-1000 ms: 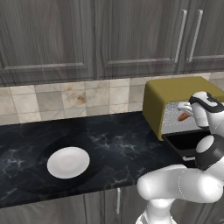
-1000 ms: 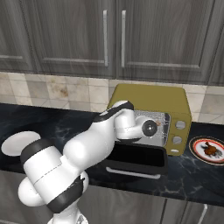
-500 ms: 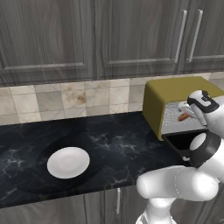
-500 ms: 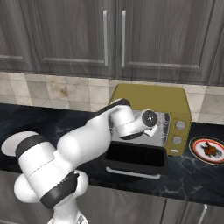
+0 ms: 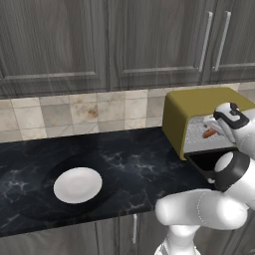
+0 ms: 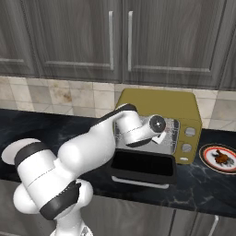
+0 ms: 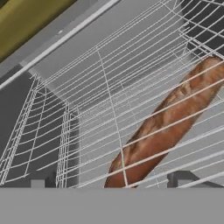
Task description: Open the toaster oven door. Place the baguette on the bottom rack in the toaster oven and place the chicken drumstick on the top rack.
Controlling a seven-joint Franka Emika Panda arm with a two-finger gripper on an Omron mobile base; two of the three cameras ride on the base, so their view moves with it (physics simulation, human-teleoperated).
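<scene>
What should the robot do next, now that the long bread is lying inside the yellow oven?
Probably pull the hand straight back out. The baguette already lies in the toaster oven under the wires of a rack, and the hand is open with its fingers apart, so nothing is held. The chicken drumstick waits on its plate beside the oven.

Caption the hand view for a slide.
Open hand above the baguette lying on a wire rack inside the toaster oven.

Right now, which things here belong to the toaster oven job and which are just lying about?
Job:
toaster oven
toaster oven door, open
baguette, on a wire rack

Lying about:
chicken drumstick
white plate
patterned plate under the drumstick
</scene>
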